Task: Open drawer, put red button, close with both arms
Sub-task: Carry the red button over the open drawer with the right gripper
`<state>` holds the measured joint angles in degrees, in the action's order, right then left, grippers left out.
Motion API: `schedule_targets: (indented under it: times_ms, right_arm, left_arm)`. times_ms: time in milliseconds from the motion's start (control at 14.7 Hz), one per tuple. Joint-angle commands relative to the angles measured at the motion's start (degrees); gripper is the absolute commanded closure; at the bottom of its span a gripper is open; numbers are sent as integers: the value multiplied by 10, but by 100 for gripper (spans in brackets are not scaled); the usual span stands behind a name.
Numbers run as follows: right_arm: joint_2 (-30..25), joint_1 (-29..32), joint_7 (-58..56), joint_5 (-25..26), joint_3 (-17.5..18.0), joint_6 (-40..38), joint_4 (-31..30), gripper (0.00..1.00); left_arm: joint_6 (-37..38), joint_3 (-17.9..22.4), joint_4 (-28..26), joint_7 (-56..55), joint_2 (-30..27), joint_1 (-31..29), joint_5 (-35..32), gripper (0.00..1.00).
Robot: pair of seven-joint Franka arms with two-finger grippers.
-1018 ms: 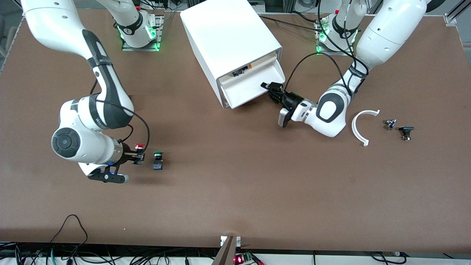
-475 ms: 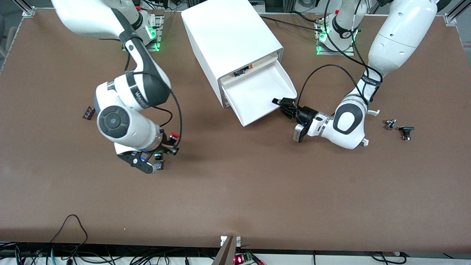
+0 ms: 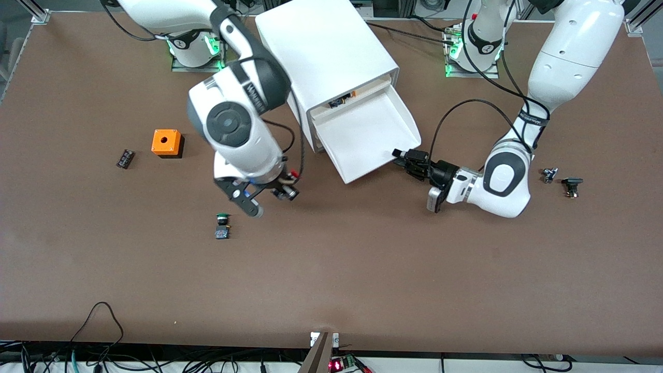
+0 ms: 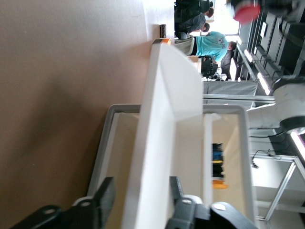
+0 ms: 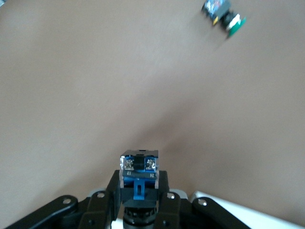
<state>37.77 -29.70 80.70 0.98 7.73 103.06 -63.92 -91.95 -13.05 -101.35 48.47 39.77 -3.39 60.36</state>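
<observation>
Right gripper (image 3: 286,185) fingers are clamping the red button (image 5: 138,172) above the counter (image 3: 362,269); left gripper (image 3: 405,157) fingers are letting go of the pulled-out drawer (image 3: 370,135) front.

Front view: right arm's wrist covers most of the red button (image 3: 293,175); only a red sliver shows at its 3 o'clock edge. Two small dark parts (image 3: 562,180) at the left arm's end of the counter (image 3: 362,269) are too small to identify. Left wrist view: drawer (image 4: 157,143) front cut off by the frame edge; red blur at the 1 o'clock corner.
</observation>
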Motion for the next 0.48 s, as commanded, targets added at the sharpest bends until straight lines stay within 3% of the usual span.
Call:
schedule_targets:
  times_ms: [0, 407]
  right_arm:
    - [1, -46, 92, 4, -7, -8, 19, 100]
    - [11, -122, 232, 6, -10, 32, 17, 100]
  left_arm:
    - [28, 0, 32, -85, -26, -9, -35, 0]
    - [30, 2, 94, -314, -94, -23, -179, 0]
